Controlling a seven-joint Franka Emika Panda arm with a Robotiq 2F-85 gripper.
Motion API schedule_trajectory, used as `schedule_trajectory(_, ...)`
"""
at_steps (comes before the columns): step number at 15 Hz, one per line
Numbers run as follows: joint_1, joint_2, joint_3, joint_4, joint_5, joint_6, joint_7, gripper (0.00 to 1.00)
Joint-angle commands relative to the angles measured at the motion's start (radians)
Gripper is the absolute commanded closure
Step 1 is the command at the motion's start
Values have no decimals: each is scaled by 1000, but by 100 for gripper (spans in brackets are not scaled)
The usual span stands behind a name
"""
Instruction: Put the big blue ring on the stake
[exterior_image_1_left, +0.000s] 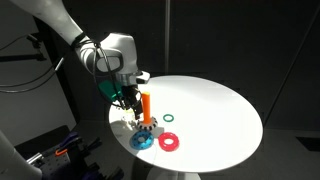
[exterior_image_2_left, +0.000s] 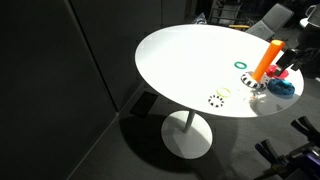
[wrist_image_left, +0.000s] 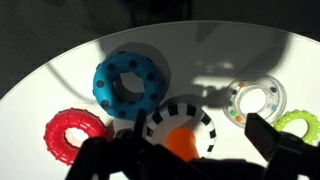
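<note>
Your gripper (wrist_image_left: 190, 162) sits closest in the wrist view. Its dark fingers (wrist_image_left: 285, 150) rise from the bottom edge, spread wide apart with nothing held between them.

From left to right beyond them on the white table (wrist_image_left: 60, 75):
- **Red ring:** the red ring (wrist_image_left: 75, 133) lies flat.
- **Big blue ring:** the big blue ring (wrist_image_left: 130, 83) also lies flat, its hole facing straight up and its face dotted with round dimples. Being round, it has no long axis. It is close to the stake's base, but you cannot tell whether they touch.
- **Stake:** the stake (wrist_image_left: 180, 143) is seen end-on as an orange disc inside a black-and-white striped base, in the gap between your fingers.
- **Other rings:** a clear ring (wrist_image_left: 257, 102) holding coloured specks comes next, then a green ring (wrist_image_left: 298, 127).

In an exterior view the stake (exterior_image_1_left: 146, 103) stands upright, long axis vertical. The gripper (exterior_image_1_left: 130, 98) is just beside it, and the big blue ring (exterior_image_1_left: 142, 139) lies near the table edge in front of its base.
</note>
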Motion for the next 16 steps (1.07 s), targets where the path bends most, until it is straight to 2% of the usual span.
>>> schedule_trajectory(1, -12, 36, -15, -9, -22, 54, -40, 0)
schedule_trajectory(9, -24, 109, -44, -30, -90, 137, -48, 0)
schedule_trajectory(16, -39, 159, -39, -50, -60, 214, -107, 0)
